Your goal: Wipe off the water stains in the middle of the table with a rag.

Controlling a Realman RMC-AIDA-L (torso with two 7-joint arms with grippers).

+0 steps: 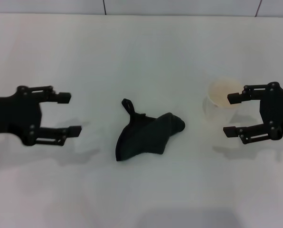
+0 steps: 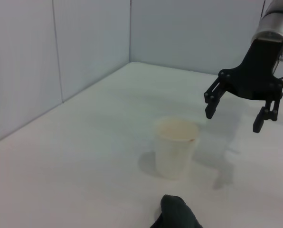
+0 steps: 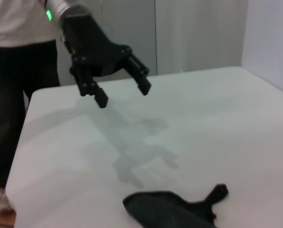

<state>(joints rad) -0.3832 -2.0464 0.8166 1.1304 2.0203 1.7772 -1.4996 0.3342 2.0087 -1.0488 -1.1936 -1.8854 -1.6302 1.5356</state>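
The dark green-black rag (image 1: 146,135) lies crumpled in the middle of the white table (image 1: 141,52), its loop tab pointing to the far side. It also shows in the left wrist view (image 2: 177,213) and the right wrist view (image 3: 167,211). No orange-brown water stain shows on the table in any view. My left gripper (image 1: 72,114) is open and empty, hovering left of the rag and apart from it; the right wrist view shows it too (image 3: 123,96). My right gripper (image 1: 228,115) is open and empty, right of the rag; the left wrist view shows it too (image 2: 233,120).
A white paper cup (image 1: 222,97) stands upright just beside my right gripper's far finger; it also shows in the left wrist view (image 2: 174,149). A person (image 3: 13,71) stands beyond the table's left edge. Walls border the table's far side.
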